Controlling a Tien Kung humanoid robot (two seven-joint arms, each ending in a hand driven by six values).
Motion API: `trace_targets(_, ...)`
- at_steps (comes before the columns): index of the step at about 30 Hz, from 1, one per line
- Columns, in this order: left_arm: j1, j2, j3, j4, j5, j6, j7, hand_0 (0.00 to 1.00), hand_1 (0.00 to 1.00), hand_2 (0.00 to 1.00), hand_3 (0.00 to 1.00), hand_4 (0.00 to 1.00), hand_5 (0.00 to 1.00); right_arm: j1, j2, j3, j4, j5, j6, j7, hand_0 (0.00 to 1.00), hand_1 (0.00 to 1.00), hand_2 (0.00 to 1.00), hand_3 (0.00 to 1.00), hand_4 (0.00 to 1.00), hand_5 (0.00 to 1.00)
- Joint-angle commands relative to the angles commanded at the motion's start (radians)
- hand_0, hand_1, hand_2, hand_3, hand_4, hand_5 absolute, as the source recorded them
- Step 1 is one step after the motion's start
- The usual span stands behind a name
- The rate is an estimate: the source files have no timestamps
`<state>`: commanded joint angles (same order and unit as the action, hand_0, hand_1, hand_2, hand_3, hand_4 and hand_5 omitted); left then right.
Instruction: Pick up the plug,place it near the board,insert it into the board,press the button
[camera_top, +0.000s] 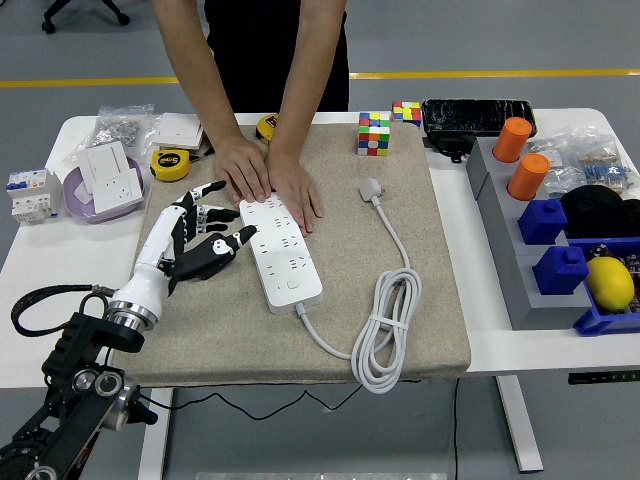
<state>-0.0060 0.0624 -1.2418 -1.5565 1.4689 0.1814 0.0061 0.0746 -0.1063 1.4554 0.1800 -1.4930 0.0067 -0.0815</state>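
A white power strip (281, 250) lies on the beige mat (420, 310), its button near the near end. Its white cable (385, 330) coils at the mat's front and runs up to the white plug (372, 188), which lies loose on the mat at the far right of the strip. My left hand (205, 235), black and white, hovers just left of the strip with fingers spread and holding nothing. A person's two hands (268, 180) press flat on the strip's far end. My right arm is out of sight.
Tape measures (170, 162) and sockets in a purple bowl (105, 190) sit at the far left. Two puzzle cubes (374, 132) stand by the mat's back edge. A grey rack (520, 270) with orange cylinders and blue blocks, plus a lemon (610, 282), fills the right side.
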Motion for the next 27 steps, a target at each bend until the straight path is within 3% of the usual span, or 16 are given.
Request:
trace_targets(3, -0.009, 0.002, -0.006, 0.012, 0.04, 0.0, 0.015, 0.998, 0.998, 0.998, 0.927, 0.998, 0.3, -0.001, 0.0, 0.002, 0.0, -0.003, 0.001, -0.001, 0.871, 0.748, 0.737, 0.766, 0.998, 0.856)
trace_targets(4, -0.017, 0.003, -0.011, 0.023, 0.081, 0.0, 0.029, 0.998, 0.998, 0.998, 0.927, 0.998, 0.3, -0.002, 0.0, 0.005, 0.0, -0.006, 0.001, -0.002, 0.871, 0.748, 0.737, 0.766, 0.998, 0.856)
trace_targets(5, -0.022, 0.004, -0.014, 0.029, 0.12, 0.001, 0.037, 0.998, 0.998, 0.998, 0.998, 0.998, 0.272, -0.002, 0.0, 0.006, 0.0, -0.007, 0.001, -0.003, 0.87, 0.747, 0.737, 0.766, 0.998, 0.856)
trace_targets(9, -0.065, 0.012, -0.017, 0.075, 0.281, 0.0, 0.107, 0.998, 0.998, 0.998, 0.998, 0.998, 0.272, 0.0, 0.0, -0.002, 0.0, 0.001, 0.001, -0.001, 0.87, 0.747, 0.737, 0.766, 0.998, 0.856)
trace_targets(10, -0.083, 0.015, -0.011, 0.085, 0.327, -0.008, 0.124, 0.998, 0.998, 0.998, 0.998, 0.998, 0.272, 0.001, -0.001, -0.007, 0.0, 0.007, 0.0, 0.0, 0.87, 0.747, 0.737, 0.766, 0.998, 0.856)
trace_targets(11, -0.095, 0.015, -0.005, 0.095, 0.366, -0.017, 0.136, 0.998, 0.998, 0.975, 0.987, 0.998, 0.06, 0.002, -0.001, -0.008, 0.0, 0.009, -0.001, 0.0, 0.869, 0.748, 0.737, 0.766, 0.998, 0.857)
trace_targets(16, -0.149, 0.009, 0.027, 0.165, 0.58, -0.085, 0.159, 0.998, 0.998, 0.975, 0.987, 0.998, 0.06, 0.004, -0.002, -0.007, 0.0, 0.009, -0.001, -0.002, 0.869, 0.748, 0.737, 0.766, 0.998, 0.857)
trace_targets(17, -0.155, 0.007, 0.032, 0.179, 0.626, -0.097, 0.161, 0.972, 0.95, 0.913, 0.918, 0.998, 0.058, 0.005, -0.002, -0.007, 0.0, 0.009, -0.001, -0.002, 0.869, 0.747, 0.737, 0.766, 0.998, 0.857)
trace_targets(18, -0.16, 0.006, 0.038, 0.192, 0.655, -0.107, 0.161, 0.972, 0.95, 0.913, 0.918, 0.998, 0.058, 0.005, -0.001, -0.003, 0.0, 0.007, -0.001, -0.003, 0.869, 0.747, 0.737, 0.766, 0.998, 0.857)
trace_targets(22, -0.168, -0.001, 0.051, 0.215, 0.663, -0.115, 0.153, 0.972, 0.95, 0.913, 0.918, 0.998, 0.058, 0.003, -0.001, 0.002, 0.0, 0.005, -0.001, -0.002, 0.869, 0.747, 0.737, 0.766, 0.998, 0.857)
trace_targets(23, -0.176, -0.005, 0.052, 0.231, 0.664, -0.11, 0.147, 0.853, 0.877, 0.823, 0.83, 0.998, 0.074, 0.002, 0.0, 0.006, 0.0, 0.001, 0.0, -0.003, 0.869, 0.747, 0.737, 0.765, 0.998, 0.853)
trace_targets(27, -0.196, -0.015, 0.052, 0.275, 0.665, -0.097, 0.137, 0.853, 0.877, 0.823, 0.83, 0.998, 0.074, 0.001, 0.001, 0.007, 0.0, 0.0, 0.001, -0.003, 0.869, 0.747, 0.737, 0.765, 0.998, 0.853)
